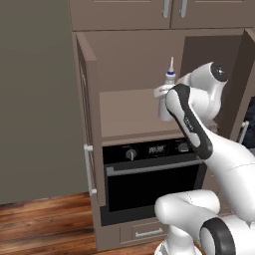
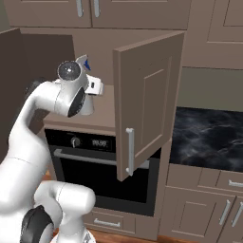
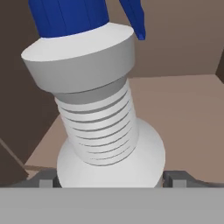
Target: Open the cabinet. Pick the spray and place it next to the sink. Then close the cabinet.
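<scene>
The cabinet (image 1: 130,60) stands with both doors swung out, the left door (image 1: 86,104) edge-on and the right door (image 2: 147,95) hanging over the oven's corner. On its tan shelf is the spray (image 1: 170,75), a whitish ribbed bottle (image 3: 98,127) with a blue collar. My gripper (image 3: 109,178) reaches into the cabinet with one fingertip (image 3: 45,180) pressed against each side of the bottle's upper body, shut on it. In the right base view the spray (image 2: 85,62) pokes up behind my wrist. The sink is out of view.
A black oven (image 1: 149,184) sits right below the shelf, with a drawer (image 1: 148,232) under it. A dark marble counter (image 2: 209,137) lies to the right over low cabinets. Shorter upper doors (image 2: 95,12) hang above. Wood floor (image 1: 45,219) runs to the left.
</scene>
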You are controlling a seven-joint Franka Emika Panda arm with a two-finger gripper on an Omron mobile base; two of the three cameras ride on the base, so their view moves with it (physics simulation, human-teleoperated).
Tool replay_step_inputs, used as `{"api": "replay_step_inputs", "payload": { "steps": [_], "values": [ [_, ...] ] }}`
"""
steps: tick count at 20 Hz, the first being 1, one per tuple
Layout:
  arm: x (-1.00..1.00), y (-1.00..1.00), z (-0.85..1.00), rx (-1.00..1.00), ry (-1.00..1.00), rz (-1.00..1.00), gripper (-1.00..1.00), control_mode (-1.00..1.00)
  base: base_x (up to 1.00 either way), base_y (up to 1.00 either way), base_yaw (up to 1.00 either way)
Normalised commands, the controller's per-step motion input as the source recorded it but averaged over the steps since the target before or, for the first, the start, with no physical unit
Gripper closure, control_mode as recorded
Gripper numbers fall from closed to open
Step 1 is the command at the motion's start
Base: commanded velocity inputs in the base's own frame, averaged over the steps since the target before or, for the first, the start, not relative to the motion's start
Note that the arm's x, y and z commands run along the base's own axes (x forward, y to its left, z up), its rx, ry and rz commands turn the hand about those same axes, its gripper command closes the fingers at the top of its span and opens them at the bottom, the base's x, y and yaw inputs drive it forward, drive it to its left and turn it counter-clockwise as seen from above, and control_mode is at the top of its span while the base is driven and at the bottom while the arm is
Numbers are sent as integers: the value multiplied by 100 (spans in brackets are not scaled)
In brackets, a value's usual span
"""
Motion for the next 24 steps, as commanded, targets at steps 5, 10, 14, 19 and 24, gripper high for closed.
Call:
{"api": "replay_step_inputs", "payload": {
  "steps": [5, 10, 14, 19, 24],
  "values": [
    [-66, 1, 4, 0, 0, -8, 100, -100, 0, 0, 0],
    [-75, 4, 5, 0, 0, -6, 100, -100, 0, 0, 0],
    [-79, 3, 0, 0, -1, -2, 100, -100, 0, 0, 0],
    [-82, 0, 2, 0, -3, 0, 100, -100, 0, 0, 0],
    [-55, 0, 1, 0, -4, 0, 100, -100, 0, 0, 0]
  ]
}}
